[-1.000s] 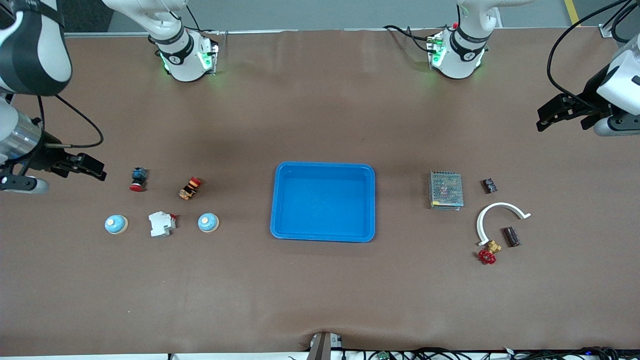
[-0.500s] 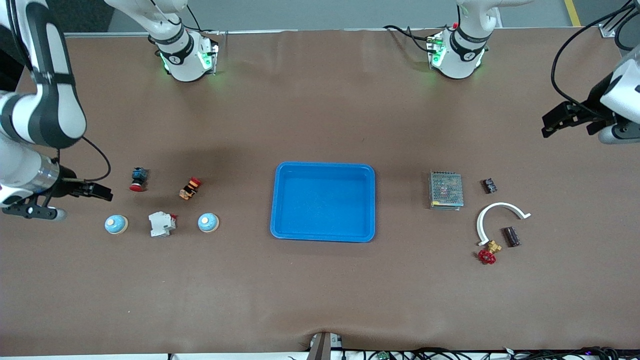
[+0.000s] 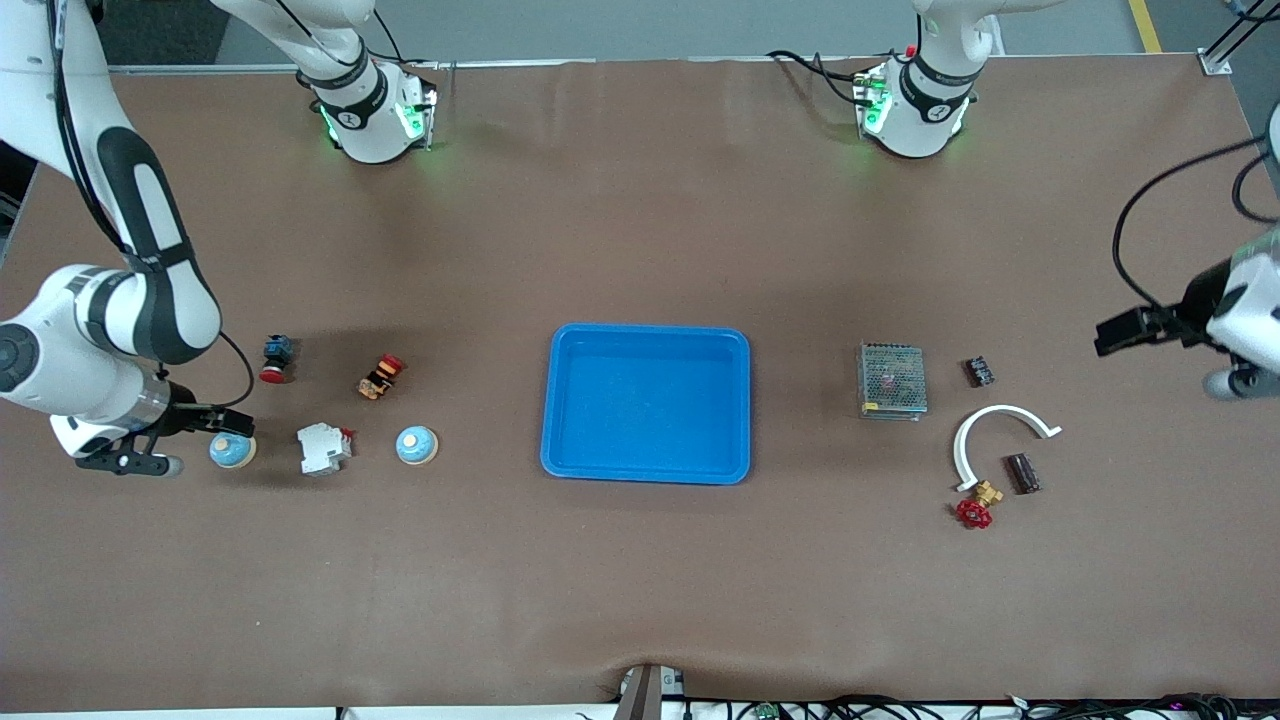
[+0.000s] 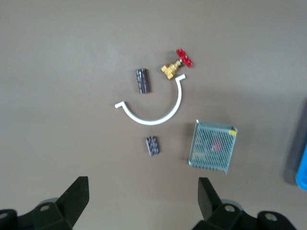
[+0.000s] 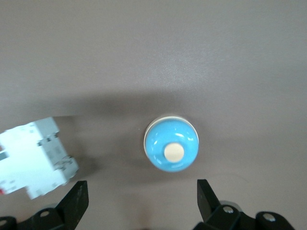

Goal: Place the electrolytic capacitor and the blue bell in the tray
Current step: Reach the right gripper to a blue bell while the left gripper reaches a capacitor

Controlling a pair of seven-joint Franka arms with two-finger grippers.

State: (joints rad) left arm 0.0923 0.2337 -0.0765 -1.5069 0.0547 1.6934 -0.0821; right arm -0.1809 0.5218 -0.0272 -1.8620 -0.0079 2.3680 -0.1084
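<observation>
- Brown matte bench (image 3: 640,580) carries everything; the shallow bright blue rectangular plastic tray (image 3: 646,403) with rounded corners sits at its middle, with nothing in it.
- Toward the right arm's end lie two blue dome-shaped bells with cream buttons. One blue bell (image 3: 231,449) lies nearest that end, the second blue bell (image 3: 416,445) nearer the tray, and a white plastic circuit breaker (image 3: 323,447) rests between them.
- Farther from the front camera than those sit a red-capped push button with a dark blue body (image 3: 275,359) and a small orange and red switch (image 3: 381,376).
- Right claw (image 3: 215,420) hangs just over the first blue bell (image 5: 171,149), fingers (image 5: 74,203) spread wide and holding nothing; the bell shows between them in the right wrist view, apart from both.
- Toward the left arm's end, a grey metal mesh box (image 3: 891,379) lies nearest the tray, with a small dark component (image 3: 979,371) beside it.
- A white curved plastic clip (image 3: 995,435) lies nearer the front camera than that component, and the dark cylindrical electrolytic capacitor (image 3: 1022,472) rests just beside the clip, on its side.
- A small brass valve with a red handwheel (image 3: 977,505) sits at the clip's end, beside the capacitor.
- Left claw (image 3: 1115,332) hovers over bare bench at the left arm's end, well apart from the capacitor (image 4: 142,81), fingers (image 4: 207,195) fully parted and empty.
</observation>
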